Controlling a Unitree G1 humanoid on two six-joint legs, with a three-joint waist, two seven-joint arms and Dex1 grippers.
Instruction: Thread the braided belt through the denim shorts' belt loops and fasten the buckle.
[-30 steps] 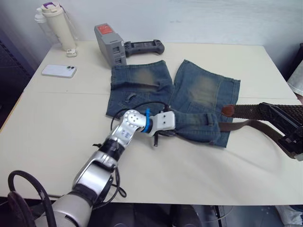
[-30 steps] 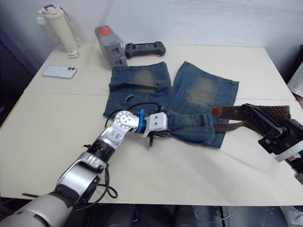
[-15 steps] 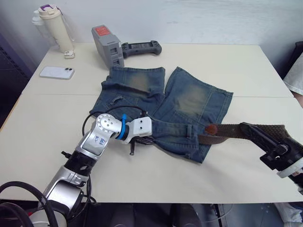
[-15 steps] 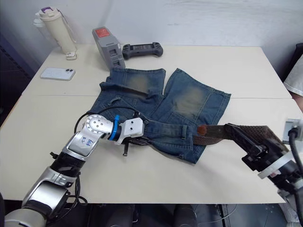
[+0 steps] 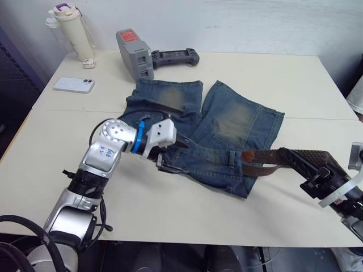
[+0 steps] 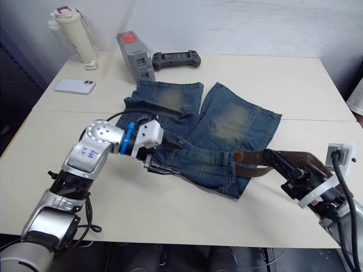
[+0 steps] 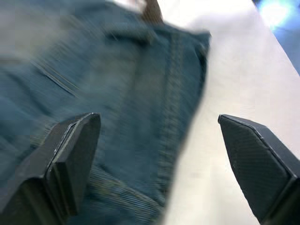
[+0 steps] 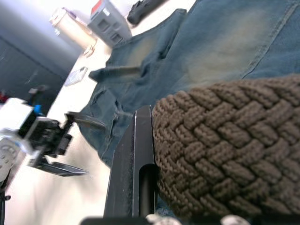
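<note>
**Denim spread flat, belt fed in from the right**

Denim shorts (image 5: 210, 133) lie flat on the surface (image 5: 255, 73), waistband near. The right gripper (image 6: 292, 173) clamps the braided belt (image 5: 295, 158) to feed it sideways; the left gripper (image 6: 161, 156), fingers wide, hovers over the waistband.

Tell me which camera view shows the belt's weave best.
The right wrist view: the braided belt sits right against the right gripper, every strand distinct. The two eye views show it as a thin brown strip running from the denim shorts to that gripper. The left wrist view catches a blurred scrap.
</note>
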